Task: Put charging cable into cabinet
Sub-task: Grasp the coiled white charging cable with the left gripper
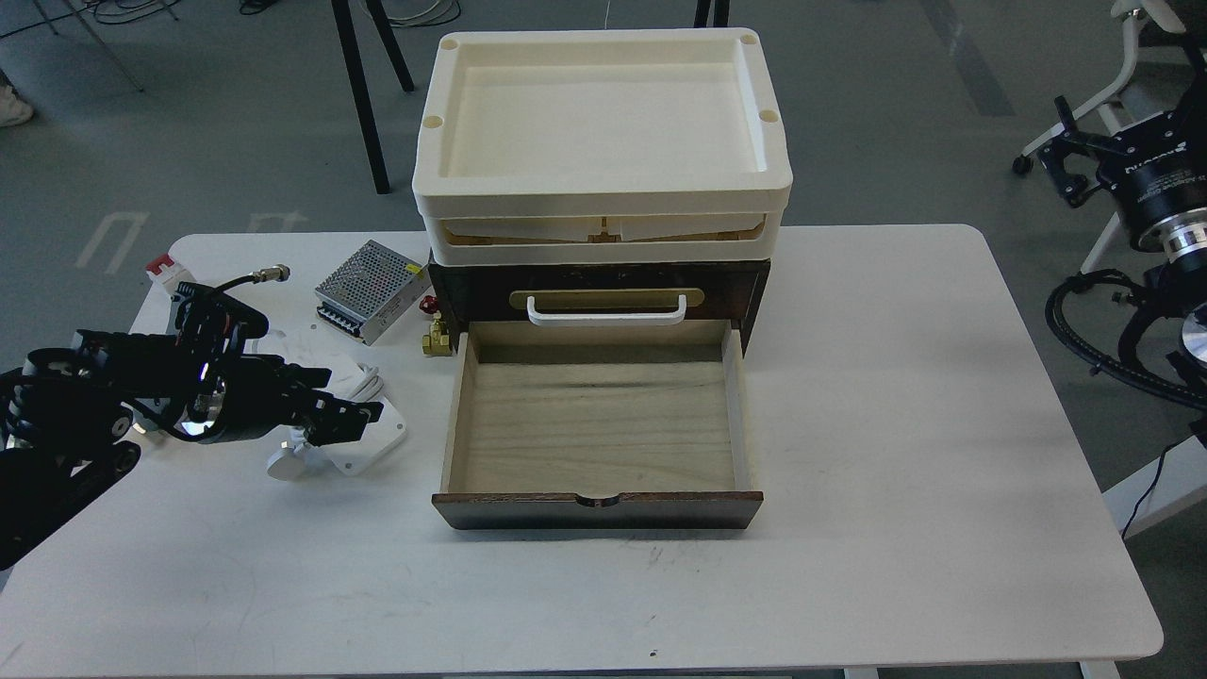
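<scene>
The charging cable lies on the white table [896, 396] left of the cabinet: a flat white card [375, 447] with the cord [370, 384] around it and a round puck [283, 464] at the near end. My left gripper [341, 398] is low over the card, with its jaws open across the card and cord, and it hides most of the card. The dark brown cabinet [471, 288] has its lower drawer [594, 424] pulled out, pale wood inside, with nothing in it. My right gripper [1066, 151] is off the table at the far right, held high, open and empty.
Two stacked cream trays [603, 203] sit on top of the cabinet. A metal mesh power supply [370, 288] and a brass fitting [437, 339] lie by the cabinet's left side. A red and white block [165, 271] is at the table's back left corner.
</scene>
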